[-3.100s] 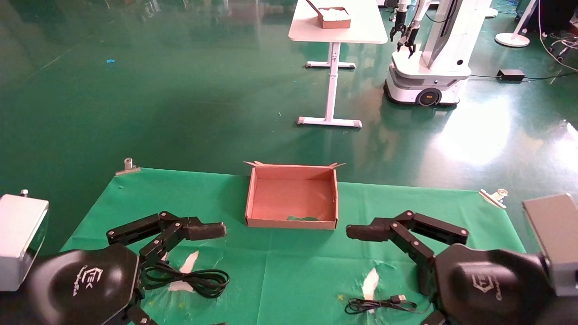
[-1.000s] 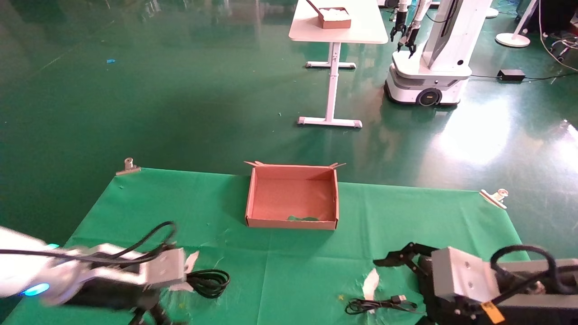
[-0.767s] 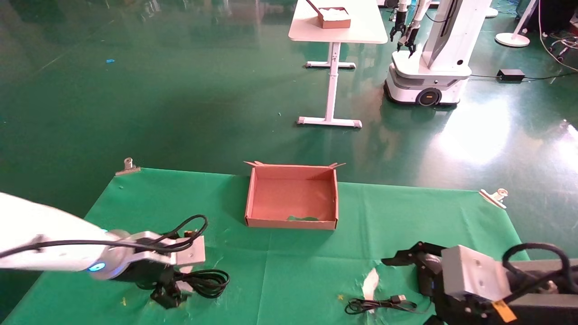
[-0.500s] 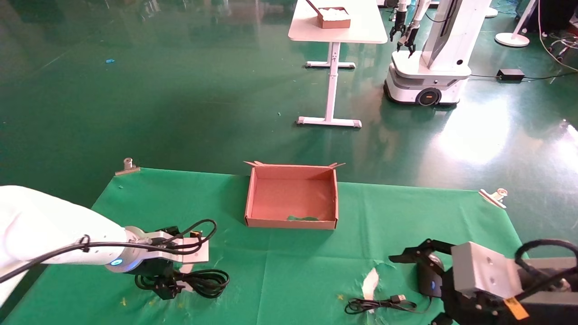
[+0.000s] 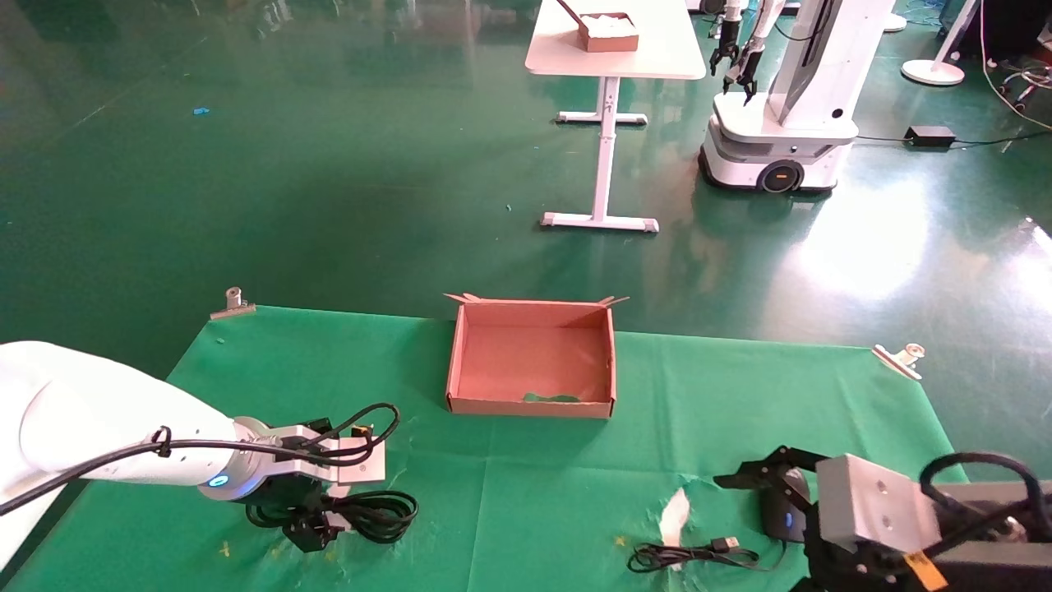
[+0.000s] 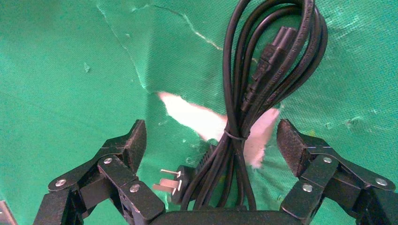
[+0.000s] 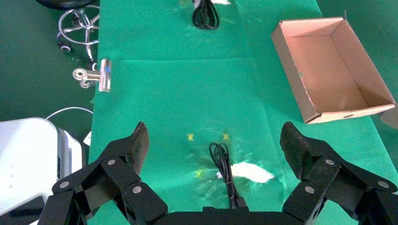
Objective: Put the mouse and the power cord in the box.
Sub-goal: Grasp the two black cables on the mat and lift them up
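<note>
At lower left, the left gripper (image 6: 211,145) hung over the cord (image 5: 374,513), fingers (image 6: 133,141) spread either side, hiding part of its loops. At lower right, the right gripper (image 7: 213,140) stood open, half covering the mouse (image 5: 779,514). The box (image 5: 532,405) sat at centre.

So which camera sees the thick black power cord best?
The left wrist view: the power cord fills it, its loops and pronged plug lying between the open left gripper fingers. The head view shows it partly behind that arm. The right wrist view shows it far off.
</note>
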### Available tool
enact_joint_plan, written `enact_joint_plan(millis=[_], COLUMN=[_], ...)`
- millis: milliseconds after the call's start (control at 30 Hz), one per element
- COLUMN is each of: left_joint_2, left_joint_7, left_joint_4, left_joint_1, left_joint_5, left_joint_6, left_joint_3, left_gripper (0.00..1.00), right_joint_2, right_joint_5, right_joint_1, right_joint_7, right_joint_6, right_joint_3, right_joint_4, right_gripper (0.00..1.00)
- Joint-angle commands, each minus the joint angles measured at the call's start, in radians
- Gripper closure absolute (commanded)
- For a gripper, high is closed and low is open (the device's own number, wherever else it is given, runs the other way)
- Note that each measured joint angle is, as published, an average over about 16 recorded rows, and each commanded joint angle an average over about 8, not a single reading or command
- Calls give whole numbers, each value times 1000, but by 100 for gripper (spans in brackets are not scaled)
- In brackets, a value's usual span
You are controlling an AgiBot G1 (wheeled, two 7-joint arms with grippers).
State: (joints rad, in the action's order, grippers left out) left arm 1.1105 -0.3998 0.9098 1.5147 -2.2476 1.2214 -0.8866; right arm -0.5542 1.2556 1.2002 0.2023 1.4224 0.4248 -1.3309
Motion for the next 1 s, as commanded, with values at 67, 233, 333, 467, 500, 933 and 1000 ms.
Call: enact_joint_plan(millis=[67,233,333,467,500,933,1000], left_joint_2=[1,5,5,4,4,3,3], left_joint_7=[4,2,-3,-6,-7,-10,-10], left_joint_4=[-1,10,15,20,21,25,25], left_joint_1=[-1,-6,-8,-9,-10,-11,-11], left_joint_5=[-4,-25,-29,-31,-31,-32,-32], left_joint_6=[-1,-4,-4,-3,-3,-2,-2], left_joint_3=[-3,-14,-15,-15,-15,-16,-16], left_gripper=[0,0,0,0,0,0,0], right_joint_2=[-2,4,7,-6,-15,-267,-304], right_joint_5=[8,8,20,79,106,548,581], right_joint_1=[3,0,-3,-3,-2,83,97], right_joint_7=[2,4,-3,-24,-31,-24,-20], right_joint_6=[-2,-1,-3,-19,-26,-146,-154], right_joint_3=[3,2,6,26,35,211,229], right_joint_4=[0,-2,-4,-4,-4,108,151], right_gripper=[0,0,0,0,0,0,0])
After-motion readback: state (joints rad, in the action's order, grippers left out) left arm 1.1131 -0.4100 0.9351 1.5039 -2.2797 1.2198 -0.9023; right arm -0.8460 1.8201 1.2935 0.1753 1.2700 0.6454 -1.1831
